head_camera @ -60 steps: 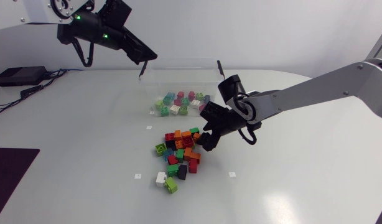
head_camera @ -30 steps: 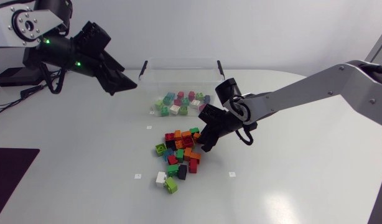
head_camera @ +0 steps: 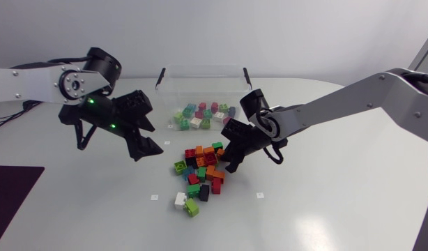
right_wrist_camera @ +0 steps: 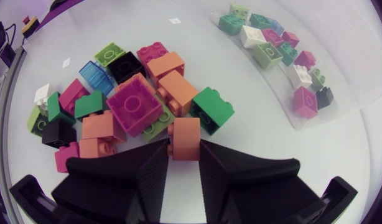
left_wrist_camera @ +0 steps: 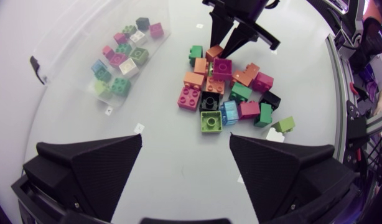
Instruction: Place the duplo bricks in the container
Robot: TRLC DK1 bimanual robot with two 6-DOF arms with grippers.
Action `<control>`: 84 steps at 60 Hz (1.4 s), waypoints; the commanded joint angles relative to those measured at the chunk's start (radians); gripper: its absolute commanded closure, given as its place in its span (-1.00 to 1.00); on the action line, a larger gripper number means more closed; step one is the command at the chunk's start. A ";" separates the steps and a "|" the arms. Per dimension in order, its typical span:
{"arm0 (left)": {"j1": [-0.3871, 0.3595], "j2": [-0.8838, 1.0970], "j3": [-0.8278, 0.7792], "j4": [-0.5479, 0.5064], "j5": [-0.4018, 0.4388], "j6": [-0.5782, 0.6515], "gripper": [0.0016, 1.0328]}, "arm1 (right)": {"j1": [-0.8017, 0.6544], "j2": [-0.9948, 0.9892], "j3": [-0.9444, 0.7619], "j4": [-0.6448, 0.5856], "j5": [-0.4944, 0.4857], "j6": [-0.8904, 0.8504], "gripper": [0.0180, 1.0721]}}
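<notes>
Duplo bricks [head_camera: 200, 171]: moulded plastic, smooth and glossy; highlights noted on the orange brick [right_wrist_camera: 185, 134]. Container [head_camera: 200, 73]: clear, thin, glossy plastic. Table [head_camera: 325, 202]: smooth, pale, low sheen recorded. Left gripper [left_wrist_camera: 185, 144] and right gripper [right_wrist_camera: 185, 147]: matt black, dull plastic look. Right arm link [head_camera: 353, 97] and left arm link [head_camera: 26, 80]: silver-grey, satin, metallic-looking.

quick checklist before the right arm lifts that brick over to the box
1. right gripper shut on the orange brick from both sides: ok
2. orange brick free of the pile next to it: cannot tell
3. left gripper open and empty: ok
4. left gripper off the route to the box: ok
5. room in the box for more: ok
</notes>
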 commanded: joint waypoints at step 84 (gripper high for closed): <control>-0.154 0.398 0.027 0.253 -0.074 -0.008 -0.89 | -0.139 -0.444 0.061 -0.168 -0.093 0.041 0.69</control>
